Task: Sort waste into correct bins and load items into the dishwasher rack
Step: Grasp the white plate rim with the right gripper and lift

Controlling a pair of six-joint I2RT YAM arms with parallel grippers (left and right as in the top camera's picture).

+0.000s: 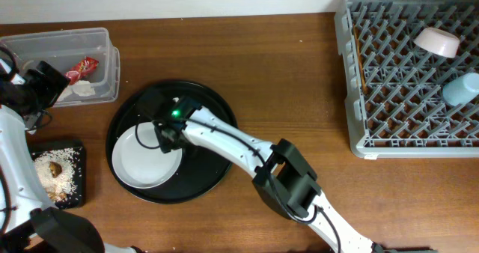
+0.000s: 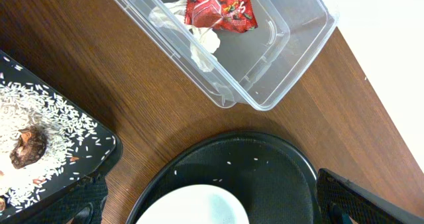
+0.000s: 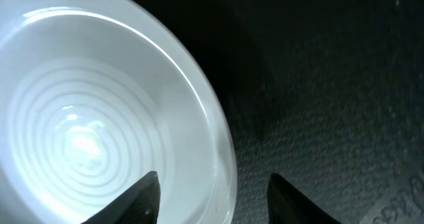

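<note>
- Lying at the lower left of the frame, the flat black tray [image 1: 81, 171] is strewn with pale rice [image 1: 56, 182] around a brown lump [image 1: 54, 165].
- At upper left, a red wrapper [image 1: 82, 66] and a crumpled tissue [image 1: 84, 89] are held in the clear tub [image 1: 45, 40]. The left gripper [image 2: 220, 203] is spread wide.
- Centre-left, the glossy, ring-marked white plate [image 1: 146, 157] is set on the round black tray [image 1: 202, 186]. Its rim is straddled by the right gripper [image 3: 215, 197], jaws parted, contact unclear.
- At right, a white bowl [image 1: 436, 41] and a blue cup [image 1: 462, 88], cut off by the edge, are carried in the grey rack [image 1: 389, 118].
</note>
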